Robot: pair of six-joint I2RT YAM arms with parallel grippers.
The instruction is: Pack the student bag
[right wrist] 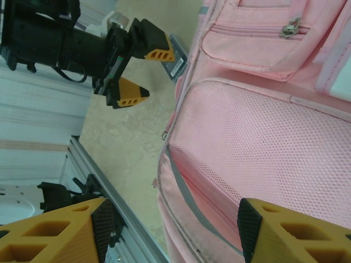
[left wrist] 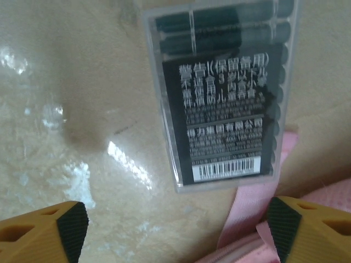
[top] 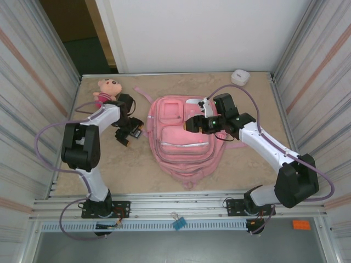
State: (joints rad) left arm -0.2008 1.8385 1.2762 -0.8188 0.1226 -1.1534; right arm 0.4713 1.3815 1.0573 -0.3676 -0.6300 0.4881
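Two grippers: both stand spread wide and hold nothing.
Left gripper (left wrist: 175, 233): it hangs over the bare table (left wrist: 71, 98), yellow fingers (left wrist: 46, 233) far apart.
Right gripper (right wrist: 173, 230): it hovers just above the backpack, with the mesh pocket showing in the gap between its fingers.
Backpack (top: 178, 137): it lies flat, front side up, directly under the right fingers and just past the left gripper's right-hand finger. It is pink, with grey trim strips, a mesh panel and a metal zip pull on the upper pocket.
Strap (left wrist: 258, 208): a pink band trails out between the left fingers and the case.
Case (left wrist: 225, 93): clear plastic with a dark printed label, lying flat ahead of the left fingers, apart from them.
Risk, grip: the case looks smooth and thin, so a pinch on its edges may slip, or snag the strap beside it.
Risk, packing: the pocket zips in sight look closed, so pushing the case in could simply shove the soft backpack away.
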